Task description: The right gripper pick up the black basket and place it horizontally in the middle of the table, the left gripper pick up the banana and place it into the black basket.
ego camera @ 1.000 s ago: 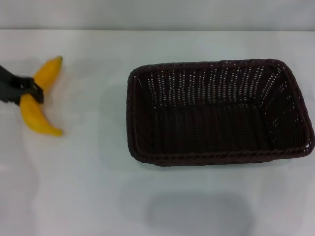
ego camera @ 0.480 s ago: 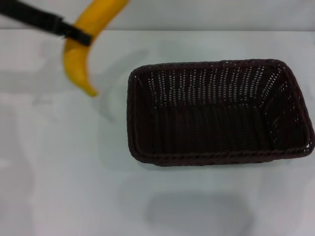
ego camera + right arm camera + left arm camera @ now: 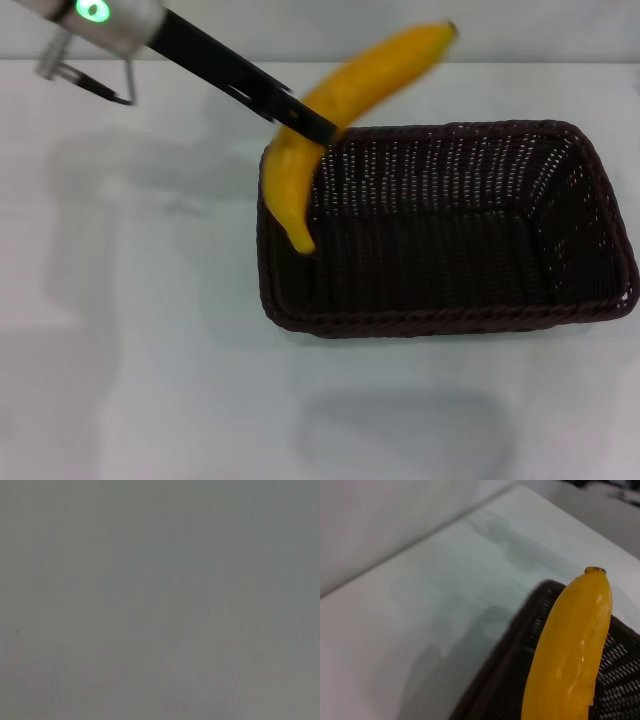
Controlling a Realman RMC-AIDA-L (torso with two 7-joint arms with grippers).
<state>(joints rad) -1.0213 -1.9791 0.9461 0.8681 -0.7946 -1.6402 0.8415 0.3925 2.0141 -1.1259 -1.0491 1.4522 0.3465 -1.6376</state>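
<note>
My left gripper is shut on the yellow banana and holds it in the air over the left end of the black basket. The banana hangs tilted, its lower tip down near the basket's left wall and its other tip up past the far rim. The basket lies lengthwise on the white table, middle to right. In the left wrist view the banana fills the foreground above the basket's woven rim. The right gripper is out of view; the right wrist view shows only plain grey.
The table's far edge runs along the top of the head view. Bare tabletop lies left of the basket and in front of it.
My left gripper lifted the banana off the table at the far left and carried it up and to the right, to above the basket's left end. The basket has not moved.
</note>
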